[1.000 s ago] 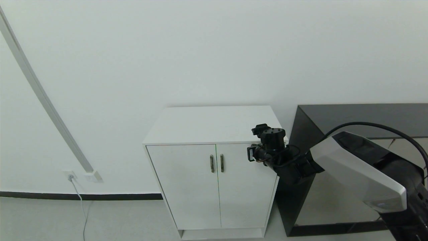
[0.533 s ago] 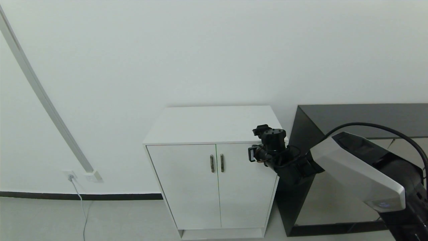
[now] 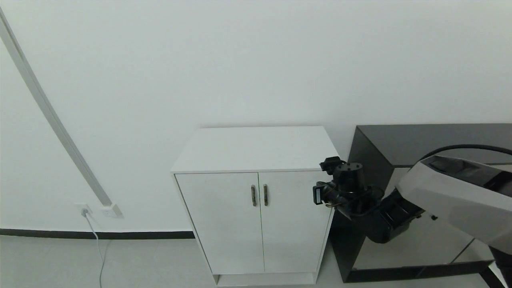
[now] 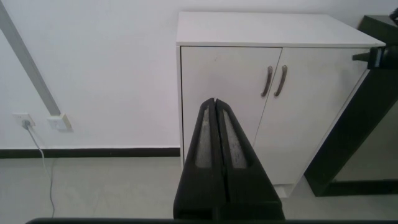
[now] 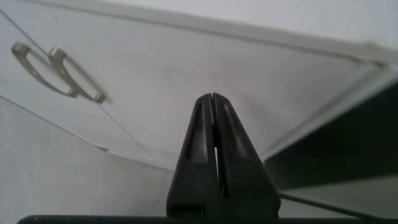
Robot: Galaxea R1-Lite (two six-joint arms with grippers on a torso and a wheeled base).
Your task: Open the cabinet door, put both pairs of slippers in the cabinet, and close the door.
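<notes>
A white two-door cabinet (image 3: 224,224) stands against a pale wall. Both doors are shut, and their two slim metal handles (image 3: 253,195) sit side by side at the centre seam. A glossy black sideboard (image 3: 432,140) stands just beside it on the right. The right gripper (image 5: 213,99) hangs close in front of the right door's upper outer corner, jaws clenched together on nothing. The left gripper (image 4: 215,102) is held farther back, facing the cabinet front, jaws likewise pressed together and empty. Low on the wall to the left, a wall socket (image 3: 84,209) has a cable (image 3: 99,248) trailing down to the floor.
</notes>
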